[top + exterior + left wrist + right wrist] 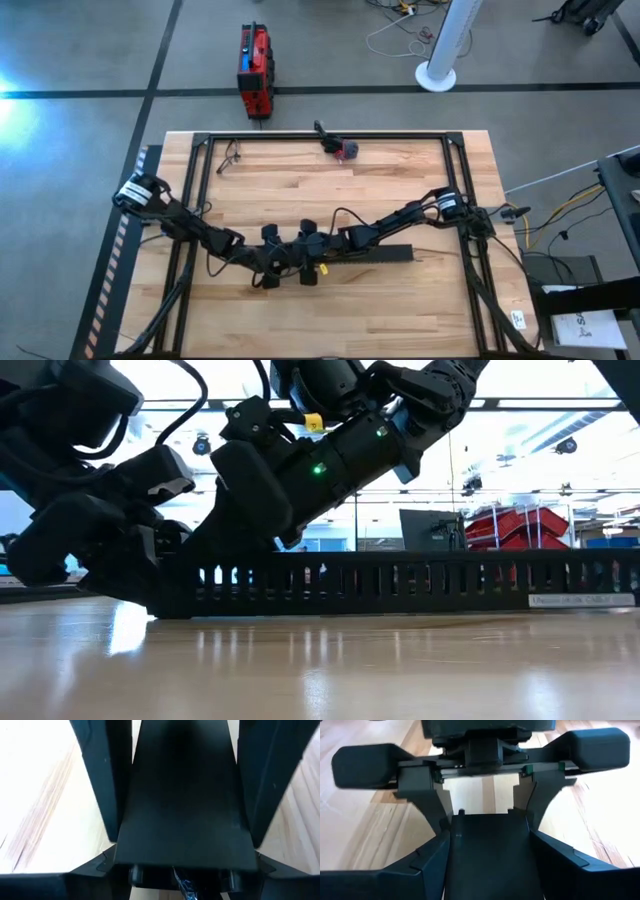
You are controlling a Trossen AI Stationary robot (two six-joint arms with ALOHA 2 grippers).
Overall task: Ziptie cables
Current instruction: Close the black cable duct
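A long black slotted strip [420, 580] lies along the middle of the wooden table, and its right end shows bare in the high view [390, 254]. Both arms meet over its left end. My left gripper [280, 258] comes in from the table's left, and the strip [182, 795] runs between its fingers. My right gripper [305, 255] comes in from the right and faces the left one; the strip [490, 855] also runs between its fingers. The cables loop off the arms near both grippers. My left gripper has the strip's left end by its two long sides [127, 810], pinched between its two fingers [100, 780]. The fingers slant down from the table's left and lie along the strip. The strip rests on the table. My right gripper pinches the strip's two long sides [451, 850] between its fingers [420, 870], just right of the left gripper [482, 785]. Its fingers slant down from the table's right and lie along the strip. The strip stays flat on the table.
A black metal frame [320, 135] borders the table. A small red and grey object [345, 150] and a thin dark wire [228, 155] lie near the far edge. A red case [255, 70] and a white stand [437, 75] are on the floor beyond.
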